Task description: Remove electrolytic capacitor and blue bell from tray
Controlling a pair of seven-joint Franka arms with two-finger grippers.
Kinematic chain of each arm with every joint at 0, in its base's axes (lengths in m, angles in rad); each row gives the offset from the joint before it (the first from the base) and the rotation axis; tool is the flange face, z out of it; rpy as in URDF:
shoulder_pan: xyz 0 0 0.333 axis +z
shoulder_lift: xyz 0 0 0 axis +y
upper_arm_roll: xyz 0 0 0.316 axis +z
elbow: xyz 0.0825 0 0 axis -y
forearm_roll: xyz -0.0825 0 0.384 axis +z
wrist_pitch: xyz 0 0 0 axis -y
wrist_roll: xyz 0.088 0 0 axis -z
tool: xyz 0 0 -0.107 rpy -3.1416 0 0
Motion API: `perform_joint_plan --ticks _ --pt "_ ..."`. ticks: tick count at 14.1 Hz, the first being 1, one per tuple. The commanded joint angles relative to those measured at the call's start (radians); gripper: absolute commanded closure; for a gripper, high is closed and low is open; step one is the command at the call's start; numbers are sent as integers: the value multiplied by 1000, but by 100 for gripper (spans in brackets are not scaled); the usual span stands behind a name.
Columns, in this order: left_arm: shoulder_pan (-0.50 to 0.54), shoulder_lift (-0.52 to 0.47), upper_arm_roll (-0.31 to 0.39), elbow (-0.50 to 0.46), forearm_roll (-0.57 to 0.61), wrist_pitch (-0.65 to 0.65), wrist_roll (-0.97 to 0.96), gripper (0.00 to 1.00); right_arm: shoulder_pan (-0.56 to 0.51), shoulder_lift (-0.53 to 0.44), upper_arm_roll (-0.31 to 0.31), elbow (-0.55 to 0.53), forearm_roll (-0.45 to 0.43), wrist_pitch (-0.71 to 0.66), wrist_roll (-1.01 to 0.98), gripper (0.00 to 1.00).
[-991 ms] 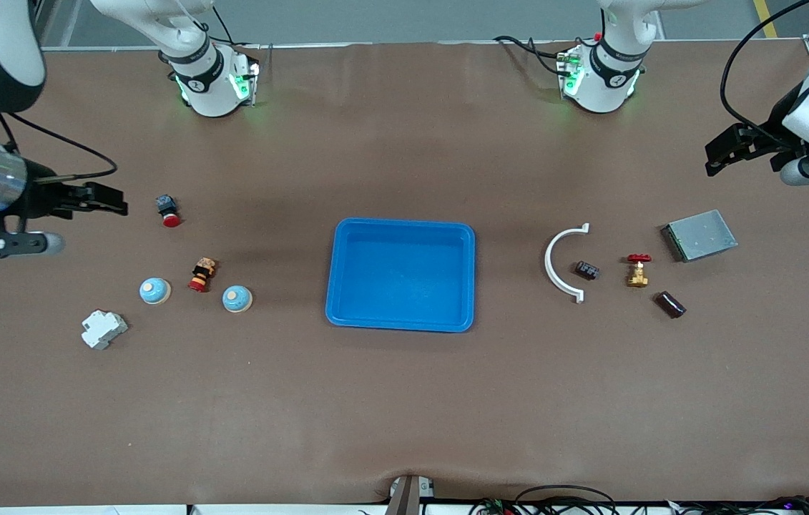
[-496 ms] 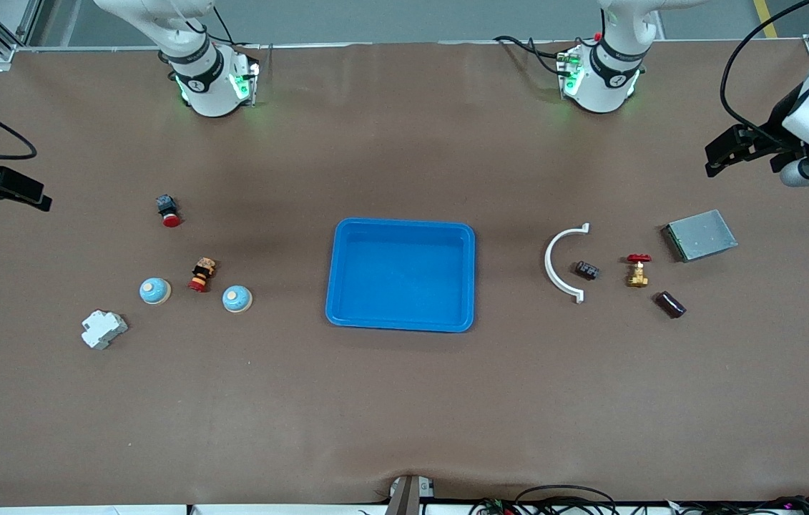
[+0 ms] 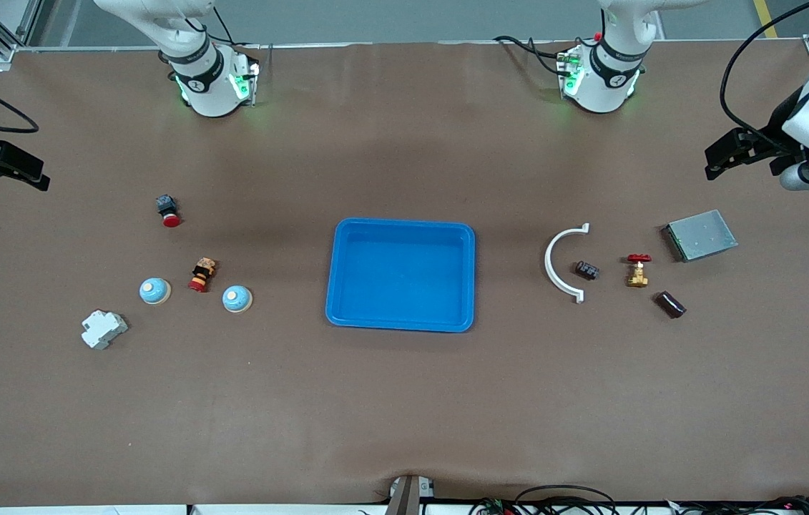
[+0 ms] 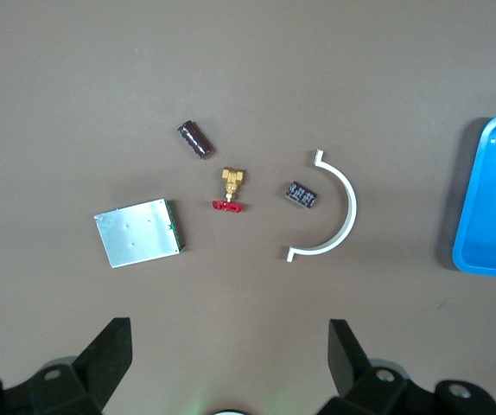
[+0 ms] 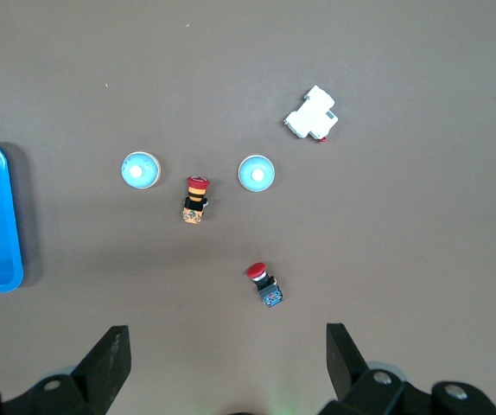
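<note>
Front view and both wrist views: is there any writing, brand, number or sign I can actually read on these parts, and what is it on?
No text can be read in any view.
Small black component: pale marks on its top, too small to read.
Round badges on the right arm's base and the left arm's base: a mark on each, too blurred to read.
Blue tray, grey metal box, two blue bells, dark capacitor: no writing visible.

Capacitor by brass valve, left pincer spread wide.
</note>
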Motion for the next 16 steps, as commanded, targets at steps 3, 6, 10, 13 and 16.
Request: perform_joint_plan --ticks 3,6,10,13,16 --pt "-5 0 -1 13 -14 33 8 0 -7 -7 13 -3 1 30 13 0" --pt "-4 -1 -4 18 -14 30 14 0 -9 -7 13 -2 1 32 12 0" --pt "-5 9 -4 48 -11 25 13 0 -15 3 12 -2 20 49 4 0" --pt "-2 11 -4 56 -8 16 11 0 -32 3 7 8 35 46 2 0" --pt "-5 9 -4 56 -7 16 10 0 -35 3 7 20 34 49 1 0"
